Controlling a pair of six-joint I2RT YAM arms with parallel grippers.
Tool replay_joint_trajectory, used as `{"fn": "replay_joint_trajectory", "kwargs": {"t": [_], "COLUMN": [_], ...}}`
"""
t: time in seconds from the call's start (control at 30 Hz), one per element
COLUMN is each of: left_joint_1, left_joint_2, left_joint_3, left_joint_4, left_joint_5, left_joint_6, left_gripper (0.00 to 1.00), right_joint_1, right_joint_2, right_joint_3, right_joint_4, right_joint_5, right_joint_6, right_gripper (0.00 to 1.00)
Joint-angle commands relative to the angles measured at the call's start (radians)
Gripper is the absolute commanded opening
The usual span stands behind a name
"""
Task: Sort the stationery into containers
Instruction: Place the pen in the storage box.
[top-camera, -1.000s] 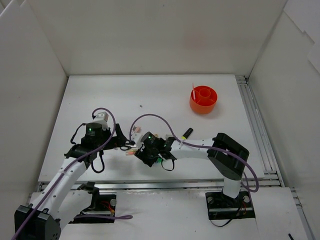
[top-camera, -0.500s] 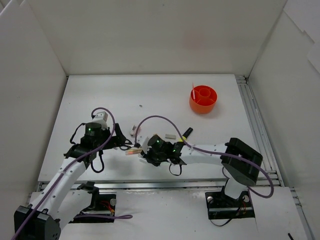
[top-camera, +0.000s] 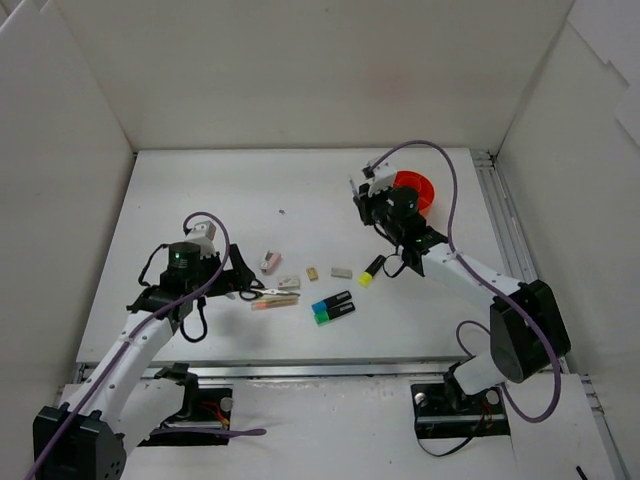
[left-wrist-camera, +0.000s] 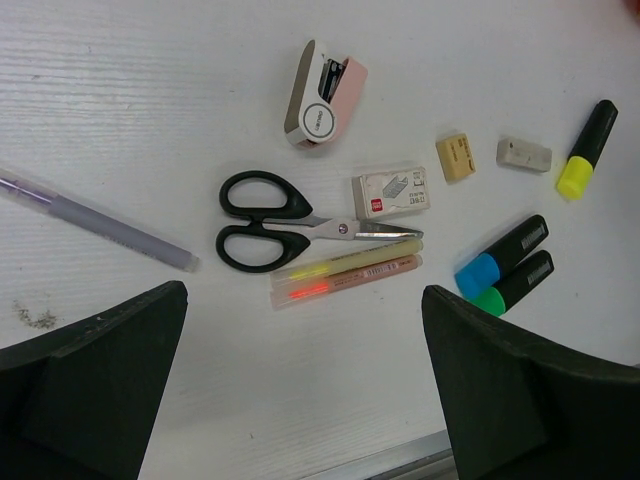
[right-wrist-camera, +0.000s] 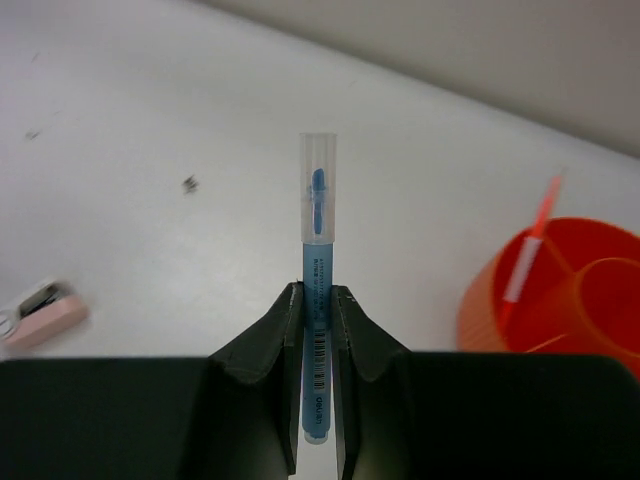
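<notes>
My right gripper (right-wrist-camera: 316, 300) is shut on a thin blue pen (right-wrist-camera: 318, 230) and holds it above the table just left of the orange cup (right-wrist-camera: 560, 300). A red pen (right-wrist-camera: 530, 255) stands in that cup. In the top view this gripper (top-camera: 372, 200) partly covers the cup (top-camera: 420, 190). My left gripper (left-wrist-camera: 305, 390) is open and empty above the table, just left of the black-handled scissors (left-wrist-camera: 265, 232) and the yellow and orange pens (left-wrist-camera: 350, 270). Blue (left-wrist-camera: 500, 258), green (left-wrist-camera: 512, 284) and yellow (left-wrist-camera: 588, 148) highlighters lie to the right.
A pink stapler (left-wrist-camera: 325, 95), a staple box (left-wrist-camera: 392, 193), a beige eraser (left-wrist-camera: 456, 157) and a grey eraser (left-wrist-camera: 524, 154) lie beyond the scissors. A grey pen (left-wrist-camera: 95, 222) lies at the left. White walls enclose the table (top-camera: 200, 200).
My right gripper has left the pile with the blue pen and moved far and right to beside the orange cup. The items it covered now show. The left arm has not moved.
</notes>
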Motion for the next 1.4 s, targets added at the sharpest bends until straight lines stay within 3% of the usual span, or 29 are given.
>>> {"fn": "replay_joint_trajectory", "kwargs": {"t": [0.0, 0.27, 0.57, 1.27, 1.37], "left_joint_1": [0.006, 0.015, 0.015, 0.015, 0.015], "left_joint_2": [-0.003, 0.019, 0.071, 0.062, 0.051], "left_joint_3": [0.048, 0.055, 0.066, 0.057, 0.052], "left_joint_4": [0.050, 0.038, 0.078, 0.087, 0.087], "left_joint_5": [0.016, -0.033, -0.032, -0.062, -0.068], "left_joint_6": [-0.024, -0.060, -0.072, -0.055, -0.055], "left_gripper": [1.00, 1.00, 1.00, 1.00, 1.00], "right_joint_1": [-0.120, -0.276, -0.308, -0.311, -0.311], "right_joint_2": [0.035, 0.223, 0.376, 0.421, 0.407], "right_joint_3": [0.102, 0.231, 0.305, 0.270, 0.255], "right_joint_4": [0.165, 0.177, 0.185, 0.234, 0.234], "right_joint_5": [0.019, -0.055, -0.093, 0.010, 0.017], "right_joint_6": [-0.022, -0.091, -0.138, -0.145, -0.140], "right_gripper": [0.00, 0.00, 0.02, 0.16, 0.26]}}
